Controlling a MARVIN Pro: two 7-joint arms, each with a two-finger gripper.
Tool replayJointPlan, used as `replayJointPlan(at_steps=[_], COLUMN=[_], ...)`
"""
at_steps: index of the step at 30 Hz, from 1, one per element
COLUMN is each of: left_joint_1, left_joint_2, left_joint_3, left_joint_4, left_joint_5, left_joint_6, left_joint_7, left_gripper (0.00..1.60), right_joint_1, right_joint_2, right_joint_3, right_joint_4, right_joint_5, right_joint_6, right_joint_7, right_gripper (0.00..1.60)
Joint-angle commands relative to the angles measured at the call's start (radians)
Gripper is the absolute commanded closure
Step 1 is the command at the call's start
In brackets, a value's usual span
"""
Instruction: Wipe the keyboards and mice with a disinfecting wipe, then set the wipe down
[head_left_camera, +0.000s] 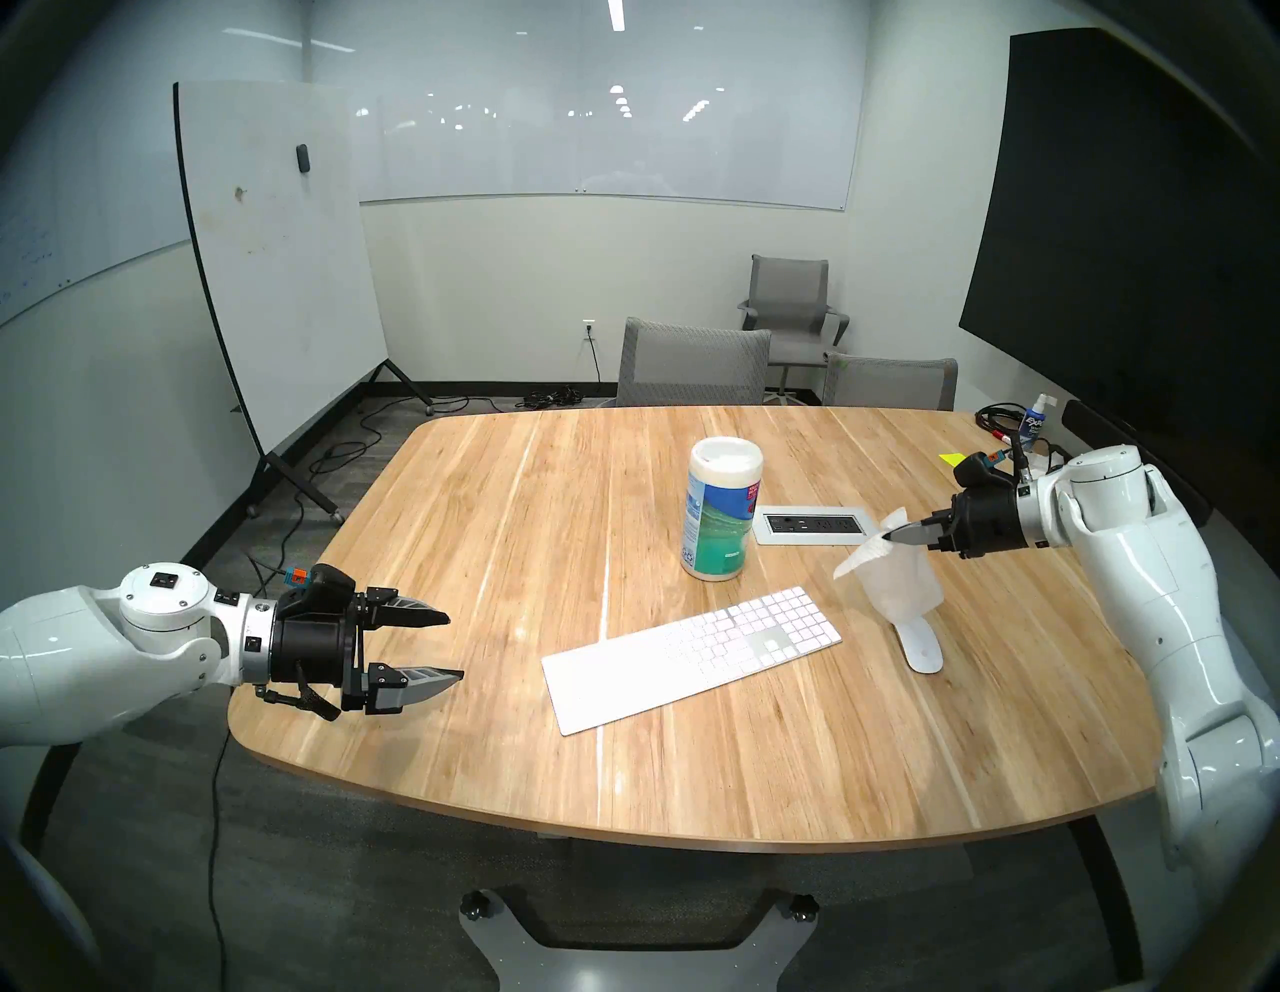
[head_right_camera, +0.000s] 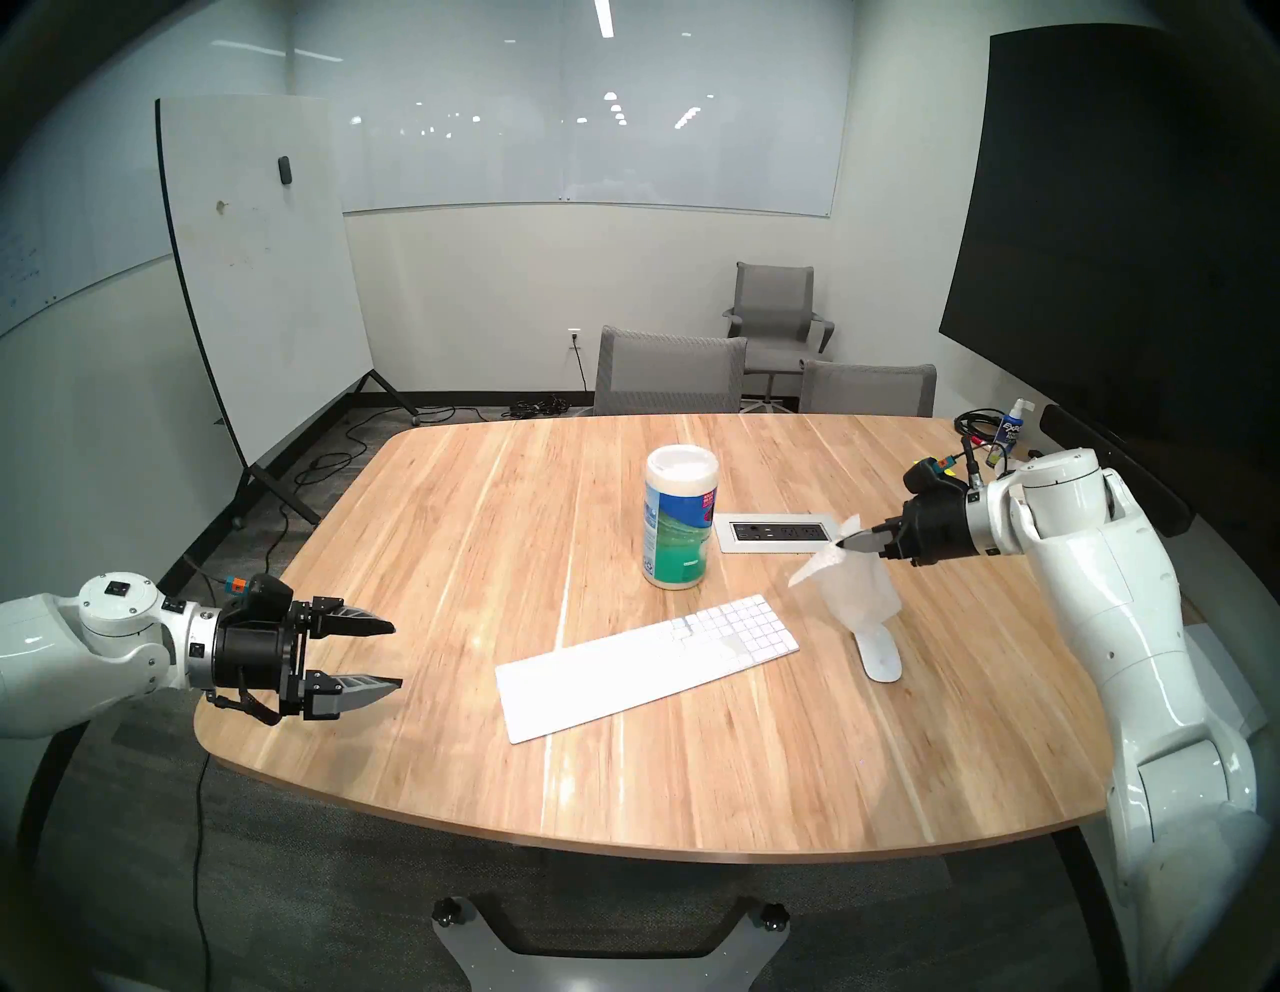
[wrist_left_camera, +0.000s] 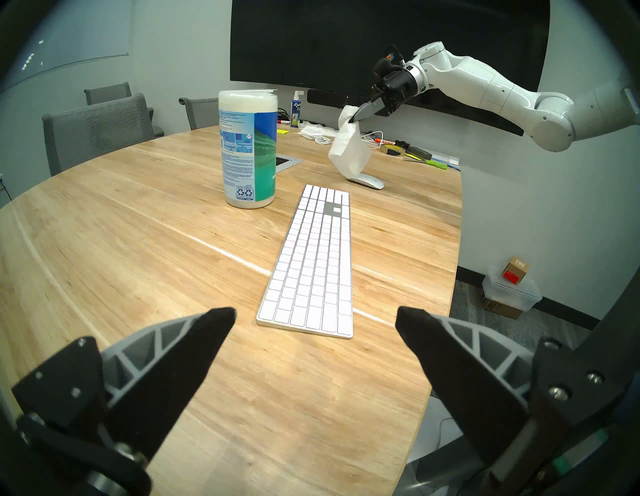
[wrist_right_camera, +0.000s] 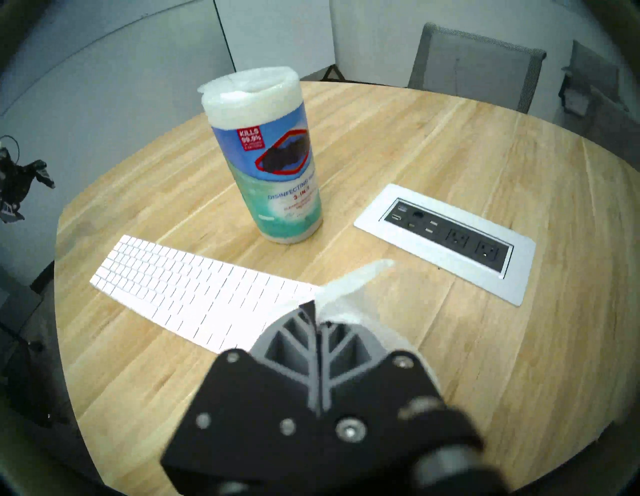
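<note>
A slim white keyboard (head_left_camera: 692, 654) lies at an angle on the wooden table (head_left_camera: 485, 526); it also shows in the left wrist view (wrist_left_camera: 313, 266) and the right wrist view (wrist_right_camera: 194, 294). A white oval mouse (head_left_camera: 922, 648) lies to its right, its far end hidden behind the hanging wipe. My right gripper (head_left_camera: 893, 533) is shut on a white wipe (head_left_camera: 897, 585) that hangs in the air just above the mouse (wrist_left_camera: 369, 182). My left gripper (head_left_camera: 454, 648) is open and empty over the table's left edge, well left of the keyboard.
A tub of disinfecting wipes (head_left_camera: 720, 516) stands behind the keyboard. A power outlet panel (head_left_camera: 812, 524) is set in the table to its right. A spray bottle (head_left_camera: 1034, 422), cables and markers lie at the far right corner. Grey chairs (head_left_camera: 692, 364) stand at the far side.
</note>
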Motion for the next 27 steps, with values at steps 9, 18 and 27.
replayJointPlan(at_steps=[9,18,27], left_joint_1=[-0.011,-0.012,-0.013], left_joint_2=[0.000,0.000,0.000], left_joint_3=[-0.009,-0.008,-0.007], left_joint_4=[-0.003,-0.003,-0.003], left_joint_5=[-0.004,-0.005,-0.005], left_joint_6=[-0.004,-0.004,-0.004], left_joint_7=[0.000,0.000,0.000], left_gripper=[0.00,0.00,0.00], right_joint_1=[0.166,0.188,0.162], right_joint_2=[-0.199,-0.253,-0.254], right_joint_3=[0.022,0.055,0.044], right_joint_4=[0.158,0.235,0.259], right_joint_5=[-0.086,-0.103,-0.123], right_joint_6=[0.005,-0.082,-0.126], right_joint_7=[-0.267,-0.397,-0.405], right_gripper=[1.60,1.60,1.60])
